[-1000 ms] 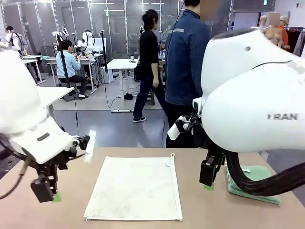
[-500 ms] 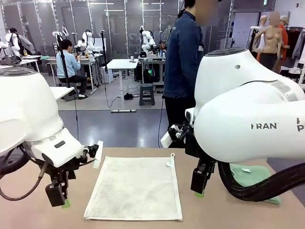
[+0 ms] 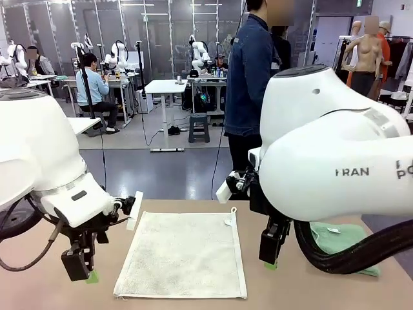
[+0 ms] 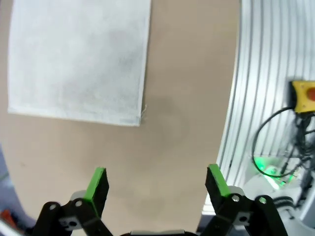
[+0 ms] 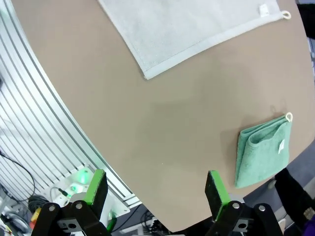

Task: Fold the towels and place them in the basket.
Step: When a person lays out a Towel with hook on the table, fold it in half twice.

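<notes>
An off-white towel (image 3: 184, 255) lies spread flat in the middle of the table, its white loop tag at the far right corner. A mint green towel (image 3: 335, 240) lies folded at the right, partly behind my right arm. My left gripper (image 3: 80, 266) hangs open just off the flat towel's near left corner. In the left wrist view that gripper (image 4: 157, 179) has bare table between its fingers, the towel (image 4: 78, 54) ahead. My right gripper (image 3: 271, 253) hangs open beside the towel's right edge. The right wrist view shows it (image 5: 155, 187) over bare table between the off-white towel (image 5: 192, 29) and the green towel (image 5: 261, 150). The basket is out of view.
A person in a dark blue jacket (image 3: 251, 77) stands at the table's far side. The table's near edge meets a ribbed aluminium frame (image 4: 266, 73) with cables and a yellow box (image 4: 304, 96).
Both arms have drawn in toward the flat towel, the left gripper rightward, the right gripper leftward. Both stayed open. The towels have not moved.
</notes>
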You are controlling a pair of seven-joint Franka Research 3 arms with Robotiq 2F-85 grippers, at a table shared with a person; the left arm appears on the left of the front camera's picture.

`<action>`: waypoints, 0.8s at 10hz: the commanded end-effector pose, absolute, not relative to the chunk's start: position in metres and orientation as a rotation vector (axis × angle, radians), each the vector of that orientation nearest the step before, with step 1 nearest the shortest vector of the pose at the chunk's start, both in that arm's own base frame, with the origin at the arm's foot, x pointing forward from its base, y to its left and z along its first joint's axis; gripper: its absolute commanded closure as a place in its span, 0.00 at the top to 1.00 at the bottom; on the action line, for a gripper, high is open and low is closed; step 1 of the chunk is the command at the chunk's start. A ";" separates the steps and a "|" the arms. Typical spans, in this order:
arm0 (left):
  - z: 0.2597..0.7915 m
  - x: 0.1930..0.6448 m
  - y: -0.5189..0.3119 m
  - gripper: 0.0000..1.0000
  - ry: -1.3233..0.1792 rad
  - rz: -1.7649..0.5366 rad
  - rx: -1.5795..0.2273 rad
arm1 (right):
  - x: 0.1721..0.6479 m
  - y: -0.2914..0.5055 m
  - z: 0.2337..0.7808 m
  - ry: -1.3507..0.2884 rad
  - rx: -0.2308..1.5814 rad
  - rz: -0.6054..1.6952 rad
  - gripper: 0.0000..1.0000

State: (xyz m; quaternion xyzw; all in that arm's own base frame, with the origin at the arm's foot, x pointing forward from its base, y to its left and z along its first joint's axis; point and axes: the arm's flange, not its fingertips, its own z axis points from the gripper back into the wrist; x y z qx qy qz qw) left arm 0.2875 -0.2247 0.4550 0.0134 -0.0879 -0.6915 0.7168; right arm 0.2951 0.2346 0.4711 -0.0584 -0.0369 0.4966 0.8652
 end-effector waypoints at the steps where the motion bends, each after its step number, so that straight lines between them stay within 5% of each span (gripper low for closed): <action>1: 0.443 0.301 -0.220 1.00 -0.213 -1.633 -0.077 | 0.303 0.236 0.457 -0.097 -0.116 1.213 1.00; 8: 0.383 0.317 -0.231 1.00 -0.192 -1.582 -0.029 | 0.313 0.269 0.377 -0.130 -0.015 1.486 1.00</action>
